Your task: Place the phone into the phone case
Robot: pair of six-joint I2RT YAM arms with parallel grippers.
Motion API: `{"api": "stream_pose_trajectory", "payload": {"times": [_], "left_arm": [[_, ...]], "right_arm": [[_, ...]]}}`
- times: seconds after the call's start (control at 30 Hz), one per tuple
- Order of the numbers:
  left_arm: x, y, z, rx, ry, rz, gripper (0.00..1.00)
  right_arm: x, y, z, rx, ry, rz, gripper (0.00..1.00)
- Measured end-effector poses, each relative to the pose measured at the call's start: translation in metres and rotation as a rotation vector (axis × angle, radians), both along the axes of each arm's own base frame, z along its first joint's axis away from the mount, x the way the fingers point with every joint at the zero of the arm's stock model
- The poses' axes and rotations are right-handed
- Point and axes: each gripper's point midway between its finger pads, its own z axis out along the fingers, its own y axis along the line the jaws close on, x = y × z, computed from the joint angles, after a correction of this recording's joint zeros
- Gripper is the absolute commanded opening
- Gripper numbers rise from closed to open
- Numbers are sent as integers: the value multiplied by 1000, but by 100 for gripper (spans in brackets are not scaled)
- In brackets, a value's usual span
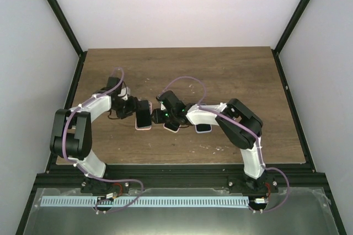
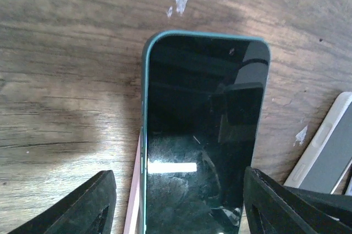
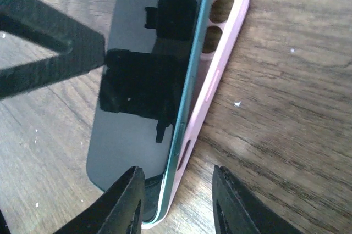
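The phone, black screen with a teal edge, lies on the pink phone case at mid-table. In the right wrist view the phone sits tilted on the case, its right edge raised above the case's rim, the camera holes uncovered. In the left wrist view the phone hides the case except a pink strip. My left gripper is open, its fingers either side of the phone. My right gripper is open, straddling the near corner of phone and case.
A second dark device and a white-rimmed case or phone lie just right of the grippers; the white one shows in the left wrist view. Black frame posts border the wooden table.
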Motion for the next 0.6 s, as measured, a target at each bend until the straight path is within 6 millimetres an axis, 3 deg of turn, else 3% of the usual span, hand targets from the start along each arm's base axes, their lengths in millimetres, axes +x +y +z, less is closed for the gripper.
{"api": "stream_pose_trajectory", "payload": {"times": [0.2, 0.4, 0.6], "left_arm": [[-17, -7, -16, -49, 34, -22, 63], [-25, -13, -21, -90, 29, -36, 62], [-31, -15, -20, -119, 8, -32, 62]], "right_arm": [[-5, 3, -17, -21, 40, 19, 24], [-10, 8, -15, -12, 48, 43, 12], [-14, 11, -15, -7, 51, 60, 11]]}}
